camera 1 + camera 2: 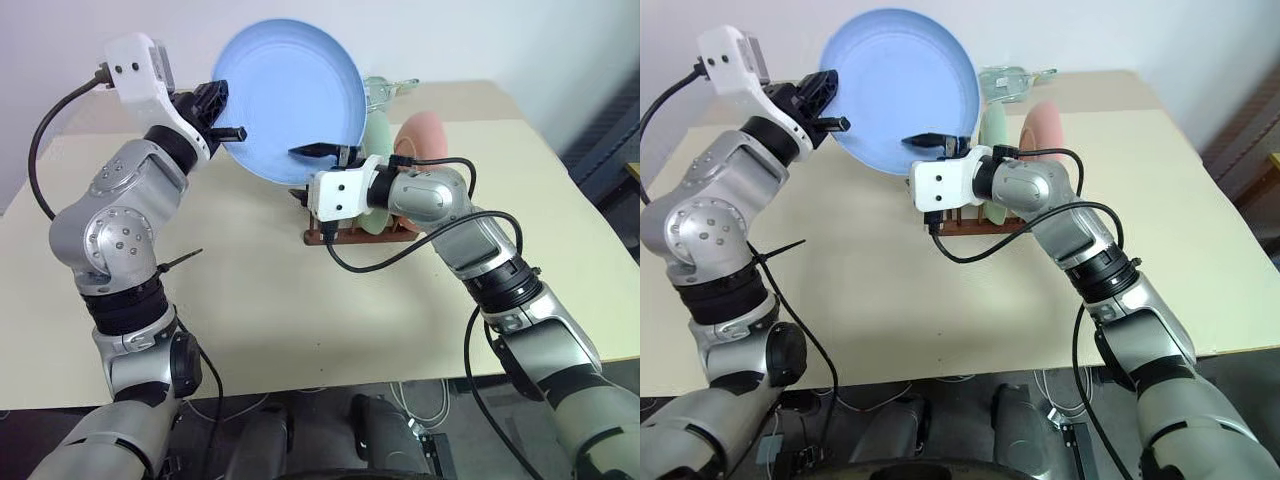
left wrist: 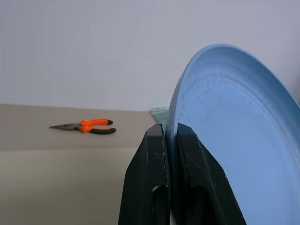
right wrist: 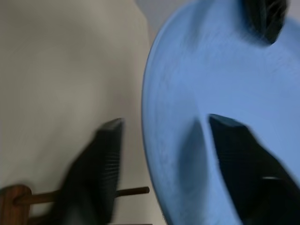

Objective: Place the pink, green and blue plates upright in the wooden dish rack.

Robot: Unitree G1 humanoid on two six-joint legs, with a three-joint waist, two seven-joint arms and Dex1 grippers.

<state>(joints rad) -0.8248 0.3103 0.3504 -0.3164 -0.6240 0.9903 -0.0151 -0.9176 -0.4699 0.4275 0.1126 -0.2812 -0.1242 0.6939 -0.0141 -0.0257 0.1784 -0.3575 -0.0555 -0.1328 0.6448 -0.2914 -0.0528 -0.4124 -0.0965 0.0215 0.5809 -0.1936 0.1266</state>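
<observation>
So the left pincer (image 2: pixel 171 140) is clamped tight on the blue plate's (image 1: pixel 290 95) rim, holding it up over the counter (image 1: pixel 260 300). The right pincer (image 3: pixel 161 154) straddles its lower edge, jaws apart. Green plate (image 1: pixel 378 150) and pink plate (image 1: pixel 425 135) stand in the wooden dish rack (image 1: pixel 355 236).

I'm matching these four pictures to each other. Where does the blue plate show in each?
Left eye: blue plate, top centre.
Right eye: top, left of centre.
Left wrist: right half, rim pinched by the left tool.
Right wrist: right side, rim between the right tool's fingers.
Shared landmark: wooden dish rack, in all but the left wrist picture.
</observation>
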